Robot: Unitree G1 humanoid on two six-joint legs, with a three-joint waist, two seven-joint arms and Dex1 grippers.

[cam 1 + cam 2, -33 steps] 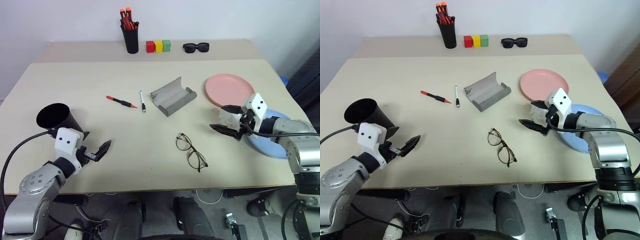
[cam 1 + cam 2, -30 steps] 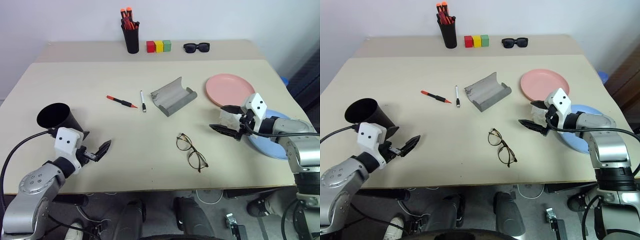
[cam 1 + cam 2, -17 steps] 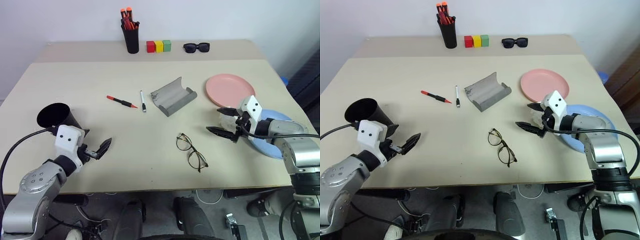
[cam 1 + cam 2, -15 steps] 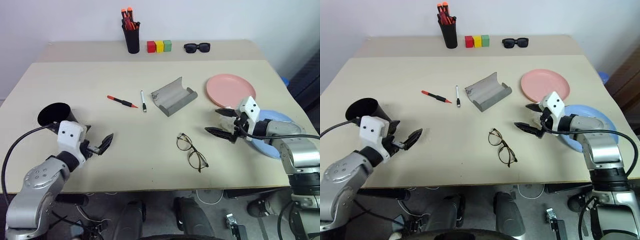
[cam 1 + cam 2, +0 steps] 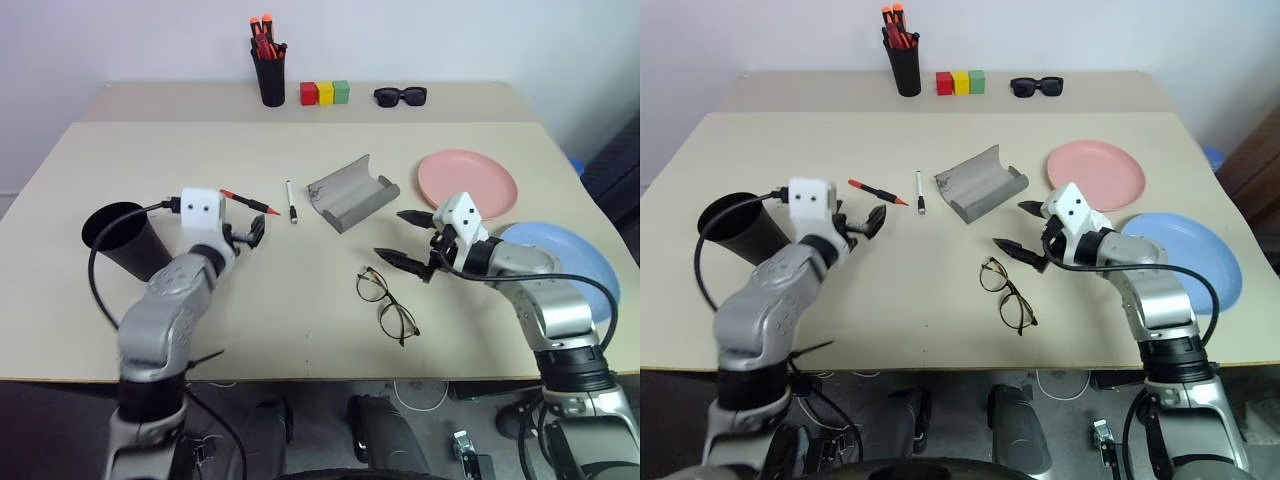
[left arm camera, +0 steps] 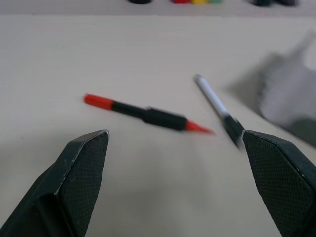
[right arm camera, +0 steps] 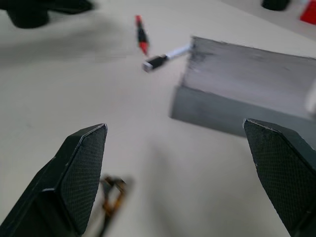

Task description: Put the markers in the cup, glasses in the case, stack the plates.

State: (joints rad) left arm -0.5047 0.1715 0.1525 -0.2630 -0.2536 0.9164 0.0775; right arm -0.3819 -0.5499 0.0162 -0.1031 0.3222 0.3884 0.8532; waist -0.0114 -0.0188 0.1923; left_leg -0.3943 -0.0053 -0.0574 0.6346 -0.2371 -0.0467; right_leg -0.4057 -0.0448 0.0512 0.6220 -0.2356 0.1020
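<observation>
Left gripper [image 5: 250, 232]: I see jaws wide apart, empty, near red marker [image 5: 246, 201]
Right gripper [image 5: 400, 236]: jaws spread wide, empty, between case [image 5: 349, 192] and glasses [image 5: 386, 304]

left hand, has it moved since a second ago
Yes. The left hand has gone from the table's near edge, beside the cup, up the table toward the red marker, and now sits just short of it, open and empty.
</observation>
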